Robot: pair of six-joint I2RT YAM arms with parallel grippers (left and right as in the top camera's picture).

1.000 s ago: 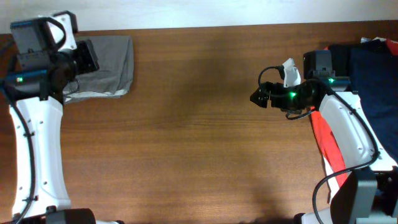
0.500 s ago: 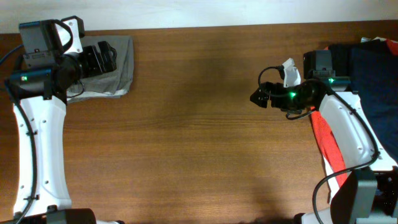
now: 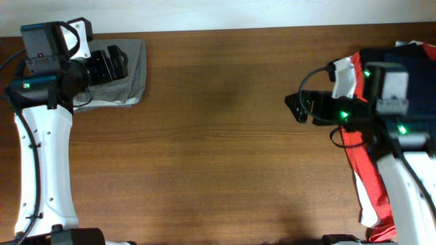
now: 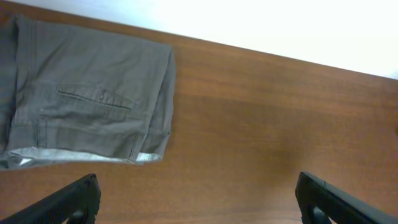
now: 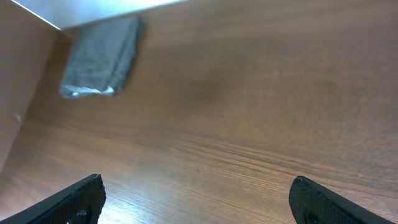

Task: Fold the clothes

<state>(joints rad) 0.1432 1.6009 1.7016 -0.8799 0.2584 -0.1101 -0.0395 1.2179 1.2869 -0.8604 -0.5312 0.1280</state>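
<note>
The khaki-grey shorts [image 3: 135, 76] lie folded into a compact rectangle at the table's far left corner. In the left wrist view the shorts [image 4: 93, 102] show a welt pocket and a paler lining along the near edge. My left gripper [image 3: 121, 64] hovers over them, open, and in its own view the left gripper [image 4: 198, 198] has only bare wood between the tips. My right gripper [image 3: 294, 109] is open above the table right of centre, holding nothing. From the right wrist, the shorts [image 5: 102, 59] look small and far off beyond the right gripper [image 5: 196, 199].
A heap of other garments sits at the right edge: a red and white piece [image 3: 361, 170] hanging down the side and navy cloth [image 3: 409, 68] behind the right arm. Brown wooden tabletop [image 3: 218, 136] stretches between the arms.
My left gripper opened and shifted slightly right over the folded shorts. The right arm pulled back toward the garment heap, with its gripper still open.
</note>
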